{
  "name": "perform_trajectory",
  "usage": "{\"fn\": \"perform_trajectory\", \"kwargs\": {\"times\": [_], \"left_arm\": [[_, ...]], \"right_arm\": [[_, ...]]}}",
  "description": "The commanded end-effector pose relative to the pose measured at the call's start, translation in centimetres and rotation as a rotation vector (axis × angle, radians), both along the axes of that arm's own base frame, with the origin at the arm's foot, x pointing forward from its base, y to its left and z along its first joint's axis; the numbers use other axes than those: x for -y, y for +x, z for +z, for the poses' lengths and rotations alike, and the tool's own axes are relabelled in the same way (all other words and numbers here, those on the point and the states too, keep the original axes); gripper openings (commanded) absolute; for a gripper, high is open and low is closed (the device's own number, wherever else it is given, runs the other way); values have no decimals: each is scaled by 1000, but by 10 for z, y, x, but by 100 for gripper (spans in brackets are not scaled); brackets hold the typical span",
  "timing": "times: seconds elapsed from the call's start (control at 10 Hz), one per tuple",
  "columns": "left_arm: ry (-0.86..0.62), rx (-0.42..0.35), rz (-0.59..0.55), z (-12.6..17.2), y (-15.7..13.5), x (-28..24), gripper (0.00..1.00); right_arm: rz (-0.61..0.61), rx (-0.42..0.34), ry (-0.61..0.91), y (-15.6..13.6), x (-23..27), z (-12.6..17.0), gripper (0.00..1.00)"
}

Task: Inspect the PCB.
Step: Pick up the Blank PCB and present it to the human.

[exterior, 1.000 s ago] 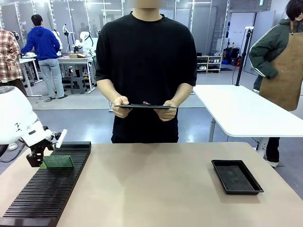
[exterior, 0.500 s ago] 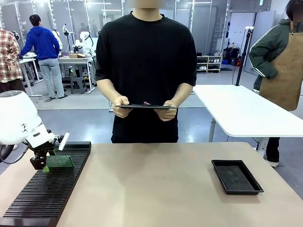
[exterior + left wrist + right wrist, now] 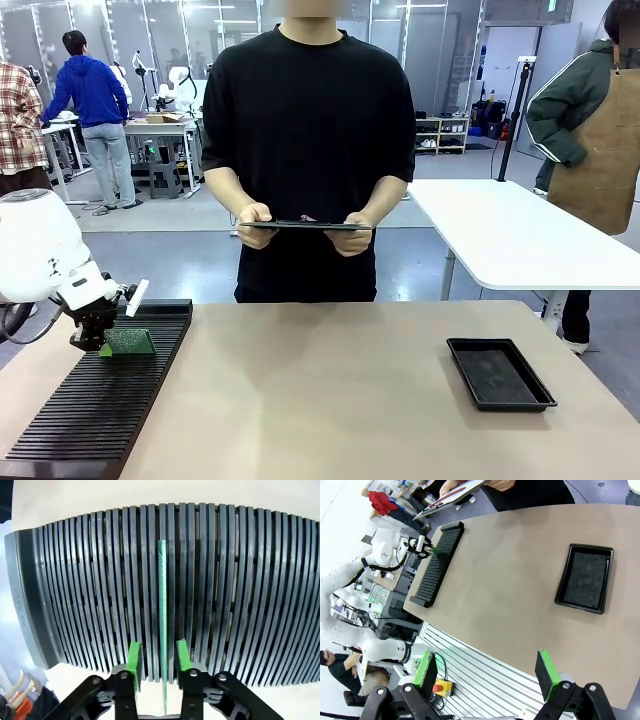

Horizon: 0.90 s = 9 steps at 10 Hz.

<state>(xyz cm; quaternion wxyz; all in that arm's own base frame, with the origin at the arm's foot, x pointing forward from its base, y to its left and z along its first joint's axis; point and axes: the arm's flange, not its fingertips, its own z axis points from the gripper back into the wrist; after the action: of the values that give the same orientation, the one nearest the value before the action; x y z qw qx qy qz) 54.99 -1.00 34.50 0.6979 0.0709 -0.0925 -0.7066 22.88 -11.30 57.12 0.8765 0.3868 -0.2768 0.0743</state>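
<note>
Right gripper point(image 3: 486, 672): high over the robot's edge of the table point(image 3: 320, 390), pads spread wide, nothing between them.
Left gripper point(image 3: 159, 656): down at the rack point(image 3: 75, 595), pads spread, one on either side of the PCB point(image 3: 162, 605), with a gap showing on each side, so it is not pinching.
PCB: on edge in a slot toward the rack's far end, between the left pads. Whether it sits fully down in the slot cannot be told.
Tray point(image 3: 497, 373): at the right of the table, well apart from the rack, nothing in it.
Person: at the far side, both hands on a clipboard point(image 3: 305, 225) held level, not reaching in.
Done: by the look of it, only the approach, with the left gripper lined up astride the board.
Left: nearly everything. That means the pinch, the lift out of the slot, showing the board for the check, and then putting it wherever it goes. The tray is a likely place, though nothing here settles that.
</note>
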Motion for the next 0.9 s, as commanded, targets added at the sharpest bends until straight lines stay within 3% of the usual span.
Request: {"fn": "perform_trajectory", "kwargs": {"times": [0.0,0.4,0.7,0.8], "left_arm": [[-1,-22,1,3,4,-4,0],[-1,-26,-1,22,-7,1,0],[-36,27,19,87,-40,7,2],[-89,4,37,103,-49,8,2]], "right_arm": [[12,18,2,-1,0,1,100],[12,18,2,-1,0,1,100],[12,18,2,-1,0,1,100],[12,18,2,-1,0,1,100]]}}
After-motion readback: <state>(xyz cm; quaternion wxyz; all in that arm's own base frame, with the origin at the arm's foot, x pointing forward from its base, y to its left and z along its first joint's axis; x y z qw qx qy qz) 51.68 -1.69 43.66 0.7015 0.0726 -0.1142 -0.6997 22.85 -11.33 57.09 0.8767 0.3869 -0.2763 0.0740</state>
